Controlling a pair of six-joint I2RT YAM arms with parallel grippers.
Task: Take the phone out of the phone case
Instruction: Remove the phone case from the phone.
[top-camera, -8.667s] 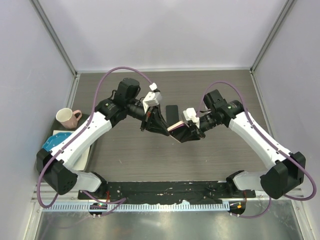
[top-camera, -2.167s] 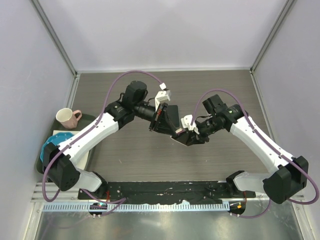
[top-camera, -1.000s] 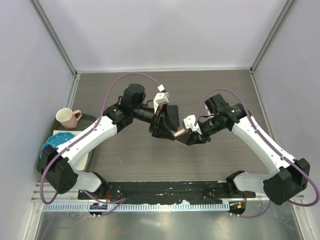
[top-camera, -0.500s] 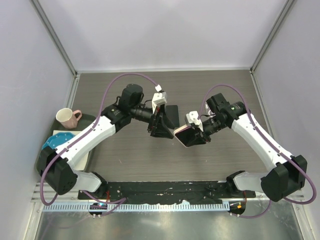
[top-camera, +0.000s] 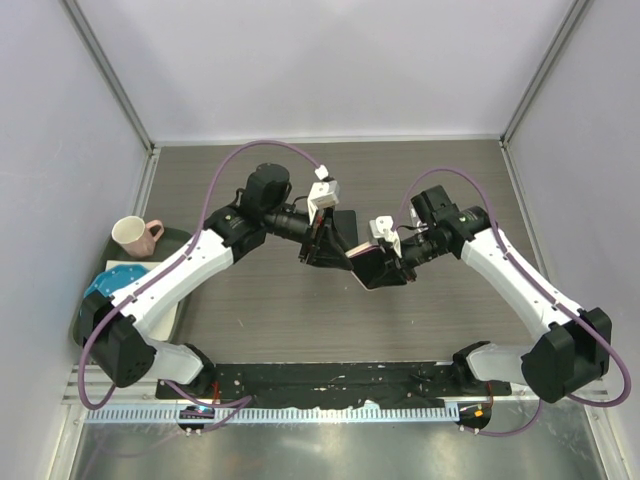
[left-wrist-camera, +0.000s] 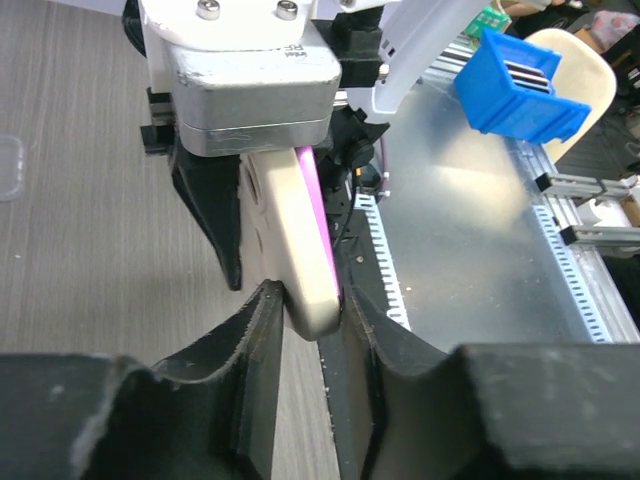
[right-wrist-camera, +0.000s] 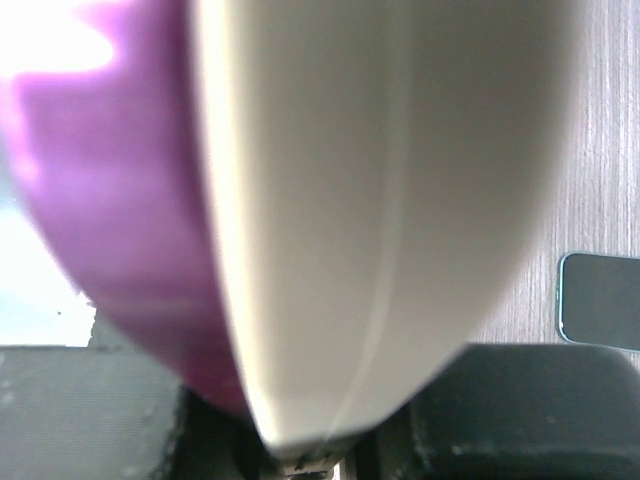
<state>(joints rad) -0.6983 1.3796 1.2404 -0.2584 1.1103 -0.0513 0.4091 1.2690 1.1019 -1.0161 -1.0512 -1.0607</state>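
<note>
Above the tabletop (top-camera: 270, 310), the right pincer (top-camera: 390, 266) grips the phone case (left-wrist-camera: 300, 230) in the air. The left pincer (left-wrist-camera: 308, 300) is closed on one corner of it. Behind them the dark phone (right-wrist-camera: 600, 312) lies flat.

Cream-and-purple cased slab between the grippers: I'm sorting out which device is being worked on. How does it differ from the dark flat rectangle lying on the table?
The cream-and-purple slab is up off the table on edge, gripped by the right gripper and left gripper; the dark flat rectangle lies flat on it. The slab is two-toned; the rectangle is plain dark. Both have rounded corners.
</note>
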